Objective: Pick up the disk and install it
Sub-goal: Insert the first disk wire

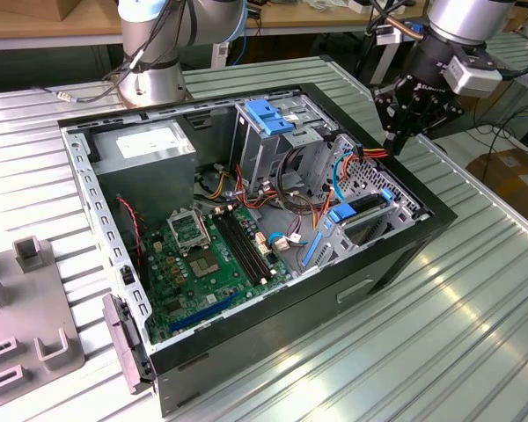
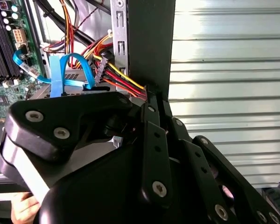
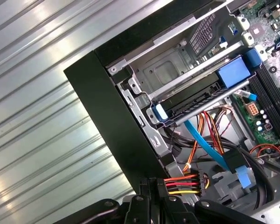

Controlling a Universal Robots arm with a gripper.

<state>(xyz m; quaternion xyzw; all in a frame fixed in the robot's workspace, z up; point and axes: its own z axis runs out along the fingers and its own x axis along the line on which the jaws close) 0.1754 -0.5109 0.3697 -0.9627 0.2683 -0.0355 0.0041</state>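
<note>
Hovering above the computer case [image 1: 246,255] wall, the gripper [image 1: 396,141] holds the power connector, its jaws drawn together on it. Seemingly the disk [image 3: 196,95] already sits in its bay, beyond the jaws, so installation looks close to done; any further move calls for clearing those wires.

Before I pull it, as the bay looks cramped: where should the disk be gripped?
By the blue carrier's end tabs, coming from above: the disk stands on edge between metal rails with cables alongside, so probably only its top is open.
</note>
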